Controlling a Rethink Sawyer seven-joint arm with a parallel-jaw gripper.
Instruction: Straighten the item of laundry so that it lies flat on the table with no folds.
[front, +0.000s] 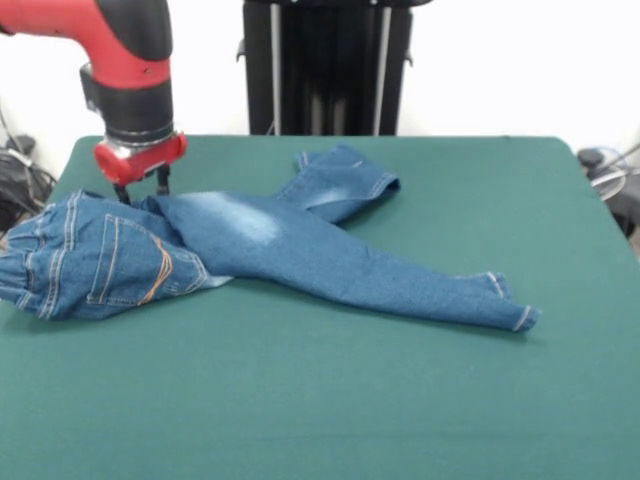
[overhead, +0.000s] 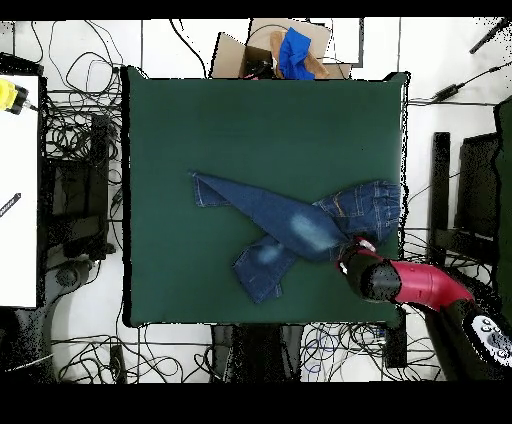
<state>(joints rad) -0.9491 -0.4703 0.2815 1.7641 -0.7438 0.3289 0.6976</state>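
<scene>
The arm (front: 130, 40) is glossy red with black bands — thick and rounded. Its wrist ends in a red flange carrying a small black claw (front: 143, 186).

I see a plain white wall (front: 520, 60) behind, tangled black cables (overhead: 75, 120) across the pale floor (overhead: 440, 60), a cardboard box (overhead: 250, 50) holding blue cloth (overhead: 293, 52), and a white side table (overhead: 18, 190).

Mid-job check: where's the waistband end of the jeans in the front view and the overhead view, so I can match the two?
Front view: the waistband end lies at the table's left edge, just below the tool.
Overhead view: the waistband end lies at the table's right edge, just above the tool.
Shared landmark: the whitish faded patch where the two legs meet, next to the tool.
</scene>
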